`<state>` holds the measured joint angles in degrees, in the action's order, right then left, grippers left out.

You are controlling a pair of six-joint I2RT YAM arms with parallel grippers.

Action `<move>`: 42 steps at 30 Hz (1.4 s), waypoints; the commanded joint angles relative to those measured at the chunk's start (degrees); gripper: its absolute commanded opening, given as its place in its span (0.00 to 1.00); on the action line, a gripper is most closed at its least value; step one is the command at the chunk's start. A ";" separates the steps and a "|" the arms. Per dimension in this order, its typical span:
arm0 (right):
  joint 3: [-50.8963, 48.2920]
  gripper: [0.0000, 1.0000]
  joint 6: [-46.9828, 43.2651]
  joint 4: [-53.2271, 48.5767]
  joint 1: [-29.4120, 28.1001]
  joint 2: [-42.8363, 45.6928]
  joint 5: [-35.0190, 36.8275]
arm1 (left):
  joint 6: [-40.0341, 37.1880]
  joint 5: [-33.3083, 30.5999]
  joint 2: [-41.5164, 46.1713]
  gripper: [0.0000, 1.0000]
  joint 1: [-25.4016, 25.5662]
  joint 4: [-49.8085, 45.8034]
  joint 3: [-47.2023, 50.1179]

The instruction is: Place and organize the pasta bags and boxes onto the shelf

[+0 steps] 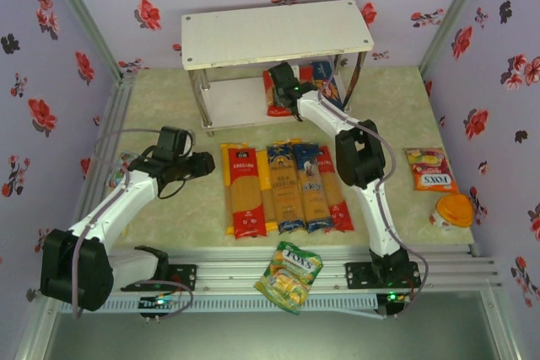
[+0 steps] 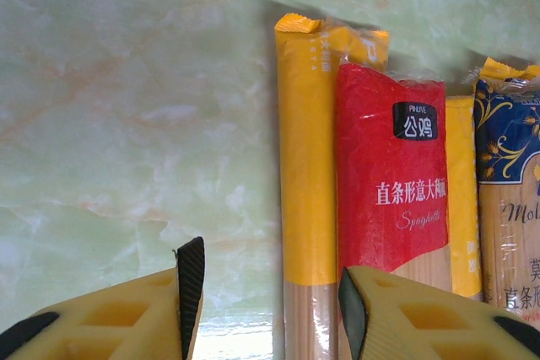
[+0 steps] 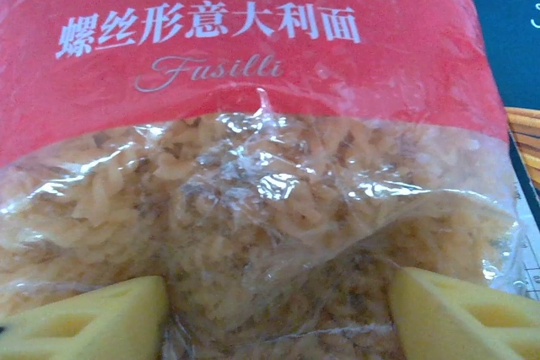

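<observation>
Several long spaghetti packs lie side by side mid-table: a yellow pack (image 2: 305,166), a red pack (image 1: 243,191) (image 2: 392,174), dark-blue packs (image 1: 283,187) (image 2: 510,166). My left gripper (image 1: 207,164) (image 2: 270,292) hovers open at their left edge, with nothing between its fingers. The shelf (image 1: 278,31) stands at the back. On its lower board (image 1: 228,107) rests a red fusilli bag (image 1: 274,99) (image 3: 253,124) beside a dark-blue box (image 1: 327,82) (image 3: 506,23). My right gripper (image 1: 284,82) (image 3: 278,309) is against the bag, fingers spread wide.
A green-yellow snack bag (image 1: 289,276) lies on the front rail between the arm bases. A small red-yellow FOXS bag (image 1: 430,169) and an orange round object (image 1: 454,210) sit at the right. Flowered walls close in three sides.
</observation>
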<state>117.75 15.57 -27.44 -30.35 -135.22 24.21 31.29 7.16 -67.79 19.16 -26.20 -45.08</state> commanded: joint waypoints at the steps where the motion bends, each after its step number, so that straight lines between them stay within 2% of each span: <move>1: -3.42 0.77 -0.03 -2.54 0.91 -0.12 -0.12 | -1.03 0.59 0.21 0.48 -0.52 -1.10 -0.51; 18: -18.71 0.86 -0.02 6.47 -1.73 14.87 -0.30 | -1.60 0.58 1.34 0.47 -0.52 -0.80 -0.45; 25: -11.17 0.79 -1.07 2.75 -1.74 9.80 -1.19 | -1.61 0.40 1.23 0.47 -0.50 -0.46 -0.54; 34: 0.91 0.78 0.01 -2.86 -1.29 0.71 -0.55 | -2.37 0.32 -0.69 0.47 -0.61 -0.69 -1.66; 42: 2.19 0.77 2.32 -2.02 -0.86 -1.97 -0.41 | -2.53 0.25 -1.42 0.47 -0.77 -0.70 -1.94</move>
<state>118.72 16.14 -28.38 -31.75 -134.61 23.20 30.63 7.14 -68.64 19.09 -26.20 -45.39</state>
